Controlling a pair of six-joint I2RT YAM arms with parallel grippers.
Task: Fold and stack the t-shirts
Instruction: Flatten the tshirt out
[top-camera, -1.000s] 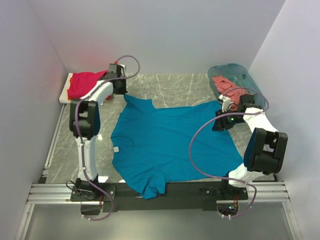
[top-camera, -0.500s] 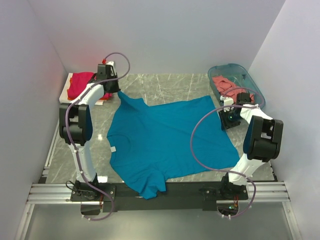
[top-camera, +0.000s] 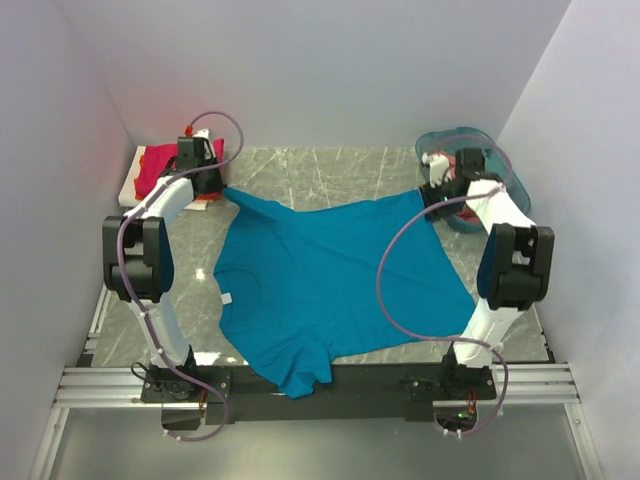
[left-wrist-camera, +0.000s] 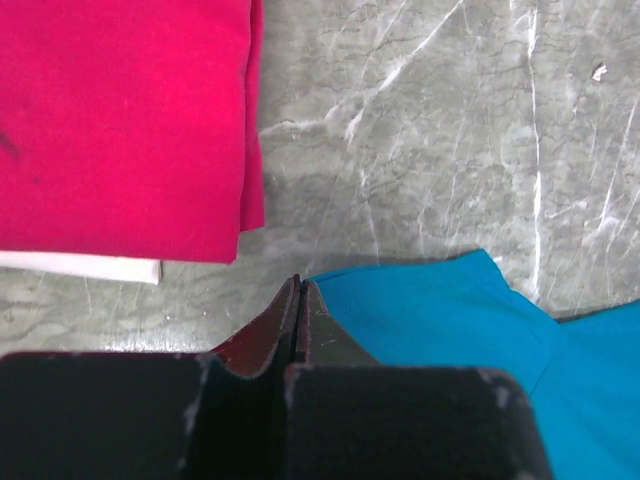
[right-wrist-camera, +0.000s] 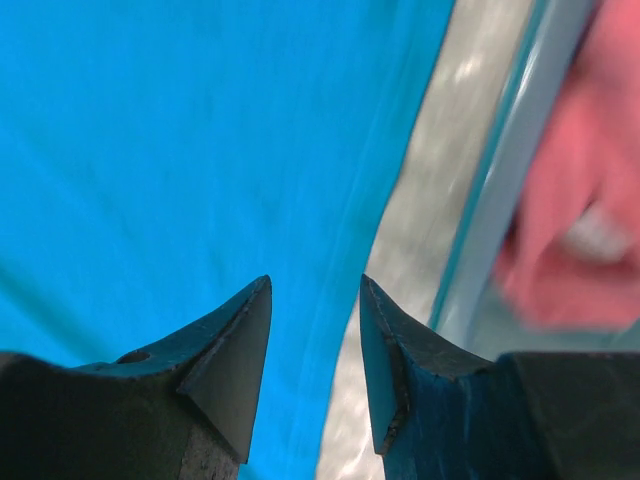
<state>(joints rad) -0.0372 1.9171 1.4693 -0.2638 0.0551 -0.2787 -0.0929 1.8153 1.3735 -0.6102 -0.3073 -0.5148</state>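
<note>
A teal-blue t-shirt (top-camera: 330, 280) lies spread on the marble table. My left gripper (top-camera: 207, 184) is at its far left corner, jaws shut on the edge of the cloth, which shows beside the tips in the left wrist view (left-wrist-camera: 430, 320). A folded magenta-red t-shirt (top-camera: 160, 165) lies on a white board (left-wrist-camera: 80, 267) just beyond. My right gripper (right-wrist-camera: 315, 285) is open and empty over the shirt's far right edge (right-wrist-camera: 200, 150), next to the basket. A salmon-pink t-shirt (right-wrist-camera: 580, 200) lies in that basket. I cannot make out an orange shirt.
The translucent teal basket (top-camera: 495, 150) stands at the far right corner, its wall (right-wrist-camera: 500, 200) close to my right fingers. White walls close in the back and both sides. The arm bases sit on a rail at the near edge.
The right arm has reached farther back. The left gripper has pulled the shirt's far left corner towards the magenta shirt. The right gripper has moved from the shirt's right side to its far right corner.
</note>
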